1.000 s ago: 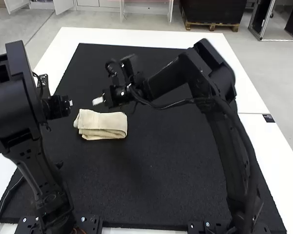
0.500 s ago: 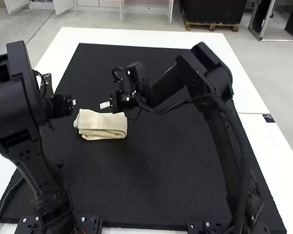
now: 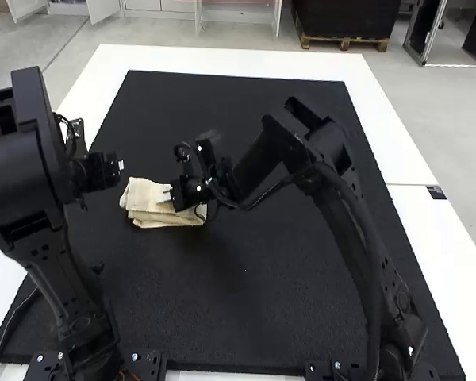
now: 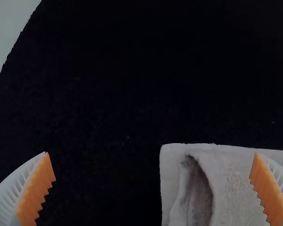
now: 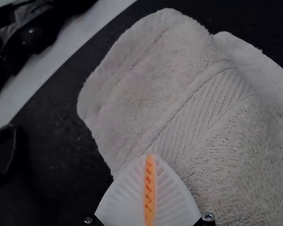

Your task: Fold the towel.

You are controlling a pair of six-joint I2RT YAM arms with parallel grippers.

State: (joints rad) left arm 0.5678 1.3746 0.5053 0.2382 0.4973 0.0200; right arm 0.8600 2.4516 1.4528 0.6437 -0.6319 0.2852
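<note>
Spreading over the white table [image 3: 389, 135], the black mat [image 3: 246, 278] lies beneath both arms. The right arm [image 3: 325, 186] leans inward from its base at the near edge, bends sharply at the elbow and extends leftward across the middle. The left arm [image 3: 32, 167] stands upright at the left, its wrist angled inward. Compared with a second ago, the right arm's elbow sits farther left, and its fingertips have come nearer from beyond the towel's far edge to over the cloth; the left arm looks almost unchanged.

The towel [image 3: 145, 193] rests left of centre on the mat, folded into a compact, layered pad, in the same spot as before. The left gripper [image 3: 120, 165] is beside its left end, empty, orange pads [image 4: 37, 188] spread wide. The right gripper [image 3: 166, 195] is clenched, pads together, over the towel; whether it touches the fabric I cannot tell.
</note>
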